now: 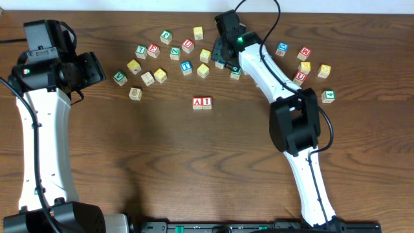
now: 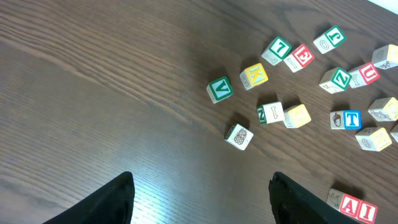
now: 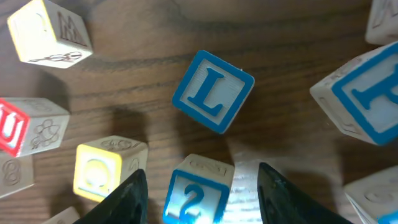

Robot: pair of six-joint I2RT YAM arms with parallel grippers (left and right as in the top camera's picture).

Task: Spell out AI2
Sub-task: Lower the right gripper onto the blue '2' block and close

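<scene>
The red "A" block [image 1: 197,102] and red "I" block [image 1: 207,102] stand side by side at the table's middle; they also show at the lower right of the left wrist view, the "A" [image 2: 350,204] beside the "I" [image 2: 367,210]. A blue "2" block [image 3: 196,193] lies between the open fingers of my right gripper [image 3: 202,174], with a gap on its right side. In the overhead view my right gripper [image 1: 223,55] hangs over the back block cluster and hides the "2". My left gripper [image 1: 90,68] is open and empty above bare wood [image 2: 202,180].
Loose letter blocks lie along the back [image 1: 187,46] and at the back right [image 1: 304,65]. Close round the "2" are a blue "L" block [image 3: 213,91], a yellow block [image 3: 106,168] and a red "U" block [image 3: 18,127]. A green "V" block [image 2: 219,89] lies at the left.
</scene>
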